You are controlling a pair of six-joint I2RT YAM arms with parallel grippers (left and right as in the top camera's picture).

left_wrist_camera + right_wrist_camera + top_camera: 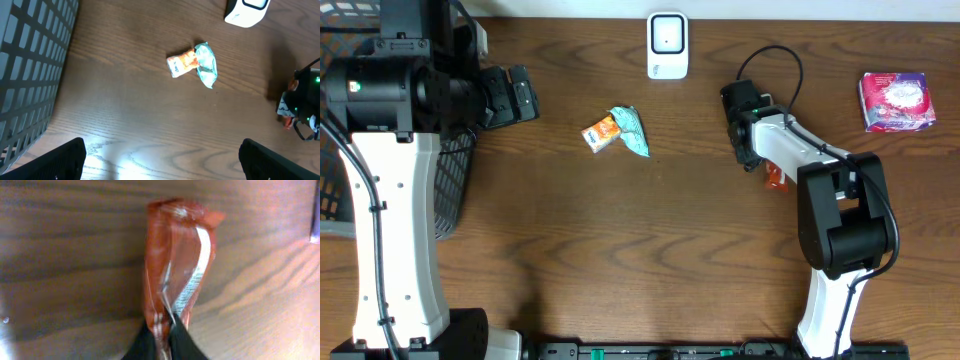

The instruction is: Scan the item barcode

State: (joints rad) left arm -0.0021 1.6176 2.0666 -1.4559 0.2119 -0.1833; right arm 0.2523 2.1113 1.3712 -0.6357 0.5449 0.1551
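R gripper (163, 342) pinches orange packet (176, 265), prob. snack wrapper; L gripper (161, 162) agape.

A dark wooden desk (650, 250) carries a white scanner (667, 45) at its far edge and an orange packet (601, 133) touching a teal packet (633, 131) near the middle. A pink packet (896, 101) lies far right, a red-orange wrapper (776, 181) between.

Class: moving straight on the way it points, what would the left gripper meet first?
The left gripper would likely meet bare wooden table, short of the orange packet and teal packet; depth is unclear.
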